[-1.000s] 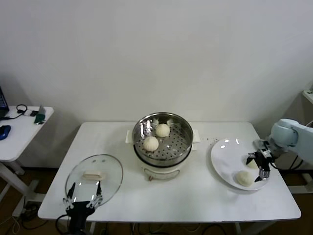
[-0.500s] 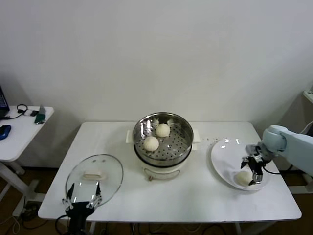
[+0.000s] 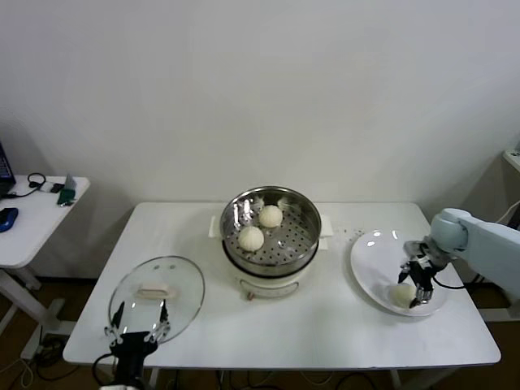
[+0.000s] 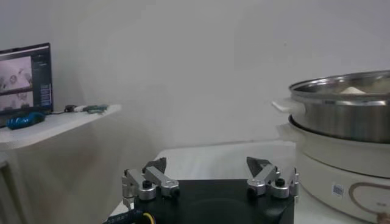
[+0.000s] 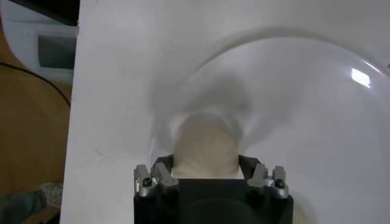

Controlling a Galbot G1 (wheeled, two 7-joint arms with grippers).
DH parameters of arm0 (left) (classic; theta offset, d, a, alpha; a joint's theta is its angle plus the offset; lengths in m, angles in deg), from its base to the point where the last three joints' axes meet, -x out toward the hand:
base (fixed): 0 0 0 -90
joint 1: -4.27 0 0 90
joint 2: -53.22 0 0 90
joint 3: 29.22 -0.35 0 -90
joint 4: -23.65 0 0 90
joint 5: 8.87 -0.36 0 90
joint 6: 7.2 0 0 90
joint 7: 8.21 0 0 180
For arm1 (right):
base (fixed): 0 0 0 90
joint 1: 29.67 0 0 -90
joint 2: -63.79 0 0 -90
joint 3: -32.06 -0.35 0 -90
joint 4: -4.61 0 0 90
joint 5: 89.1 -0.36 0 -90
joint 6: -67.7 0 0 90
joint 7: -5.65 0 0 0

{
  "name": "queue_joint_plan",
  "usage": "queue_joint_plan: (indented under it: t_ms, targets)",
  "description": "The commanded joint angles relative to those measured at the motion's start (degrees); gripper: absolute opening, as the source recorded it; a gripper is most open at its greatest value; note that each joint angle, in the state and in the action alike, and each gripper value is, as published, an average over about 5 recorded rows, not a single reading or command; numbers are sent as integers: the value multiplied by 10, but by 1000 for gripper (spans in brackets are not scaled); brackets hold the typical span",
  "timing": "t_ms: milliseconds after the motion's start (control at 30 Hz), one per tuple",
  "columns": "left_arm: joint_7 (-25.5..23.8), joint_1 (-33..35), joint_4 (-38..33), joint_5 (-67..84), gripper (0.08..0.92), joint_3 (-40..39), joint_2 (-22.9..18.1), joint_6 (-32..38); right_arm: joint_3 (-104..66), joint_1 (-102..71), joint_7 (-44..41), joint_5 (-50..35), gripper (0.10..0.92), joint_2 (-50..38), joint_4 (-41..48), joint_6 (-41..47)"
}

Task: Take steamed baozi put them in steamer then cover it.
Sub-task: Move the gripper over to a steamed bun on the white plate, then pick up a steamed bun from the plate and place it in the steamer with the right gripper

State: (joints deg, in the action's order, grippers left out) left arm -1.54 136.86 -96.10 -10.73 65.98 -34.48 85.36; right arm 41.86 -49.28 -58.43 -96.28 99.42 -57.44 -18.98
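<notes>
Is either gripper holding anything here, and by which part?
Nothing is clearly held. The right gripper straddles a baozi on the plate, fingers open at its sides. The left gripper is empty.

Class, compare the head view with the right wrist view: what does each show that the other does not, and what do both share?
Head view only: the steamer holding two baozi, the cover lying on the table, and the left gripper parked at the table's near edge. Right wrist view only: a close-up of the right gripper's open fingers on either side of a baozi. Both: the right gripper and that baozi on the white plate.
</notes>
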Motion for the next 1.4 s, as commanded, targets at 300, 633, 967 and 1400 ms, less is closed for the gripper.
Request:
queue_joint_plan:
  t_ms: [300,633,967,1400]
  targets:
    - [1,0,-2,-2,823,-3,-1,-2,36,69,-15,-14,706,11,2,-38]
    - [1,3,-9,-4,823,-5,1,-5,152,292,-55,-14,720,83,-40,-159]
    - [0,1,-9,-8,823,-12,2,-10,195,421,-43,3,727,201,-101,-295]
    - [-1,9,-8,-9,823,-13,-1,-8,139,366,-30,58,729,346,-131,-344]
